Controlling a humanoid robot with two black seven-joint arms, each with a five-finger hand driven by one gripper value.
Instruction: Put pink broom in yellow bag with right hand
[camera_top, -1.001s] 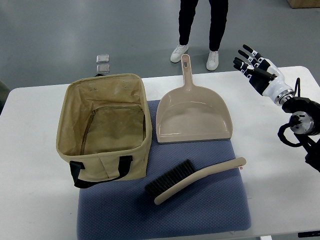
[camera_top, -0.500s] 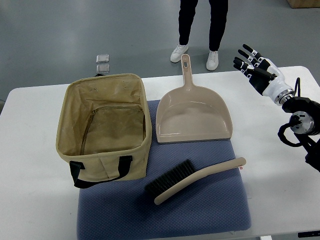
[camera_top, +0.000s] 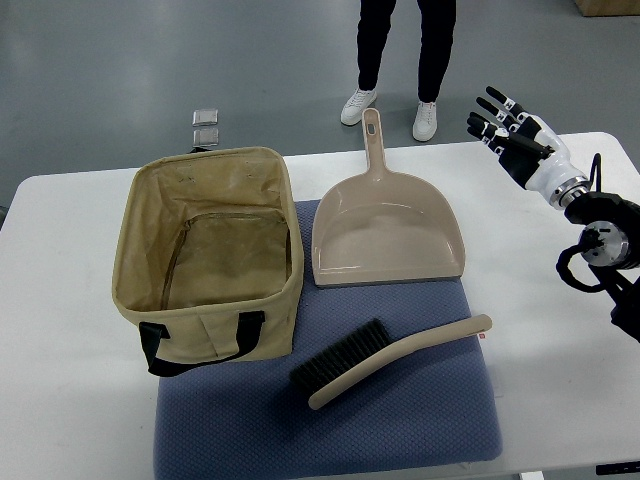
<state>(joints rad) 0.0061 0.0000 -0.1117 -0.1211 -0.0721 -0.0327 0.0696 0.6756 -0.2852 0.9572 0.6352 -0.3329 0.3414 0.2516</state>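
Observation:
The broom (camera_top: 395, 358), pinkish-beige with black bristles, lies flat on the blue mat (camera_top: 420, 420) at the front, bristles to the left, handle pointing right. The yellow bag (camera_top: 210, 255) stands open and empty on the left of the table, black strap at its front. My right hand (camera_top: 503, 128) hovers at the far right above the table's back edge, fingers spread and empty, well away from the broom. The left arm is out of view.
A matching dustpan (camera_top: 385, 232) lies behind the broom, handle pointing away. A person's legs and white shoes (camera_top: 390, 105) stand beyond the table. The white table (camera_top: 70, 400) has bare room left and right of the mat.

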